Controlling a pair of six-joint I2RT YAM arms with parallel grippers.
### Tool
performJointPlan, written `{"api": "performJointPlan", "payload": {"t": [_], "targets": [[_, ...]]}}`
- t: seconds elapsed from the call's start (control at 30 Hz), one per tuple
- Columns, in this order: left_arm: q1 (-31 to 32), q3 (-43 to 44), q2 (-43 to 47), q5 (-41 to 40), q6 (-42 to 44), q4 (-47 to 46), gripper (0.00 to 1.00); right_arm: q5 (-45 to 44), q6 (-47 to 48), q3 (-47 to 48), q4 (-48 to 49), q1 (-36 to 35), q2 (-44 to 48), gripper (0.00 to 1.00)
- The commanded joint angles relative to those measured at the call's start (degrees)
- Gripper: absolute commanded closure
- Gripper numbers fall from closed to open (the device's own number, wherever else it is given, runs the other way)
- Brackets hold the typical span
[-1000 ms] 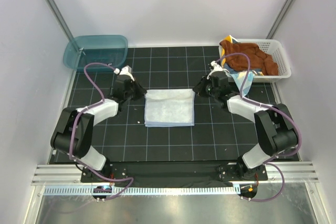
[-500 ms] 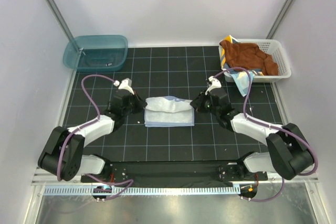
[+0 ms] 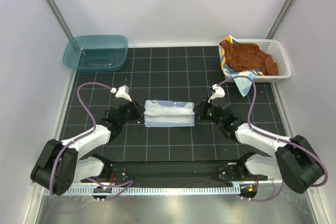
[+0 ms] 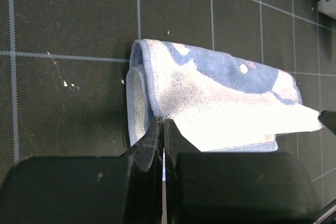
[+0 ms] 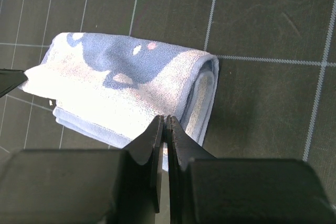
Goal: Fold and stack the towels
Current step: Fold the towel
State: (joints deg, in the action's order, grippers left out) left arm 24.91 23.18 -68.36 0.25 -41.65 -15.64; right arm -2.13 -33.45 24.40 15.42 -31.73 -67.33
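While the left hand (image 3: 140, 113) and right hand (image 3: 197, 111) each pinched shut on its top layer, the pale blue towel (image 3: 169, 115), at the centre of the tabletop (image 3: 168, 150), was judged soft, light, limp: best held by corners.

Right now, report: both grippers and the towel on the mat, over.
Left gripper shut on pale blue towel, left edge. Right gripper shut on its right edge. Top layer lifted, partly folded. Nothing in the way; basket far right.

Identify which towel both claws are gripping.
The pale blue-and-white towel on the mat, pinched at either end by left claw and right claw. The rust-brown towel sits untouched in the white basket.
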Motion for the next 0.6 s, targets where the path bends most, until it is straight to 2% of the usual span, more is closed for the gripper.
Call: {"api": "performJointPlan", "payload": {"t": [0.0, 0.23, 0.3, 0.4, 0.47, 0.53, 0.57], "targets": [[0.6, -1.0, 3.2, -2.5, -0.6, -2.1, 1.00, -3.1, -0.9, -1.3, 2.2, -1.2, 2.5, 0.89], [1.7, -2.7, 5.3, -3.5, -1.2, -0.5, 1.00, -3.8, -1.7, -3.4, 3.2, -1.8, 2.3, 0.89], [2.2, -3.2, 5.2, -3.9, -1.6, -0.4, 0.99, -3.1, -2.2, -4.2, 4.2, -2.0, 1.9, 0.84], [2.5, -3.8, 4.7, -3.9, -2.4, 0.2, 0.89, -3.0, -2.8, -4.8, 4.7, -2.5, 1.2, 0.81], [3.1, -4.1, 4.9, -4.4, -3.0, 0.9, 0.84, -3.1, -2.8, -5.2, 4.7, -2.7, 1.0, 0.70], [3.6, -4.0, 5.5, -5.0, -3.4, 3.1, 0.72, -3.1, -2.9, -5.2, 4.2, -2.7, 0.9, 0.68], [3.7, -3.6, 6.6, -5.5, -3.6, 3.9, 0.69, -3.2, -2.9, -4.9, 3.7, -2.7, 1.0, 0.67]]}}
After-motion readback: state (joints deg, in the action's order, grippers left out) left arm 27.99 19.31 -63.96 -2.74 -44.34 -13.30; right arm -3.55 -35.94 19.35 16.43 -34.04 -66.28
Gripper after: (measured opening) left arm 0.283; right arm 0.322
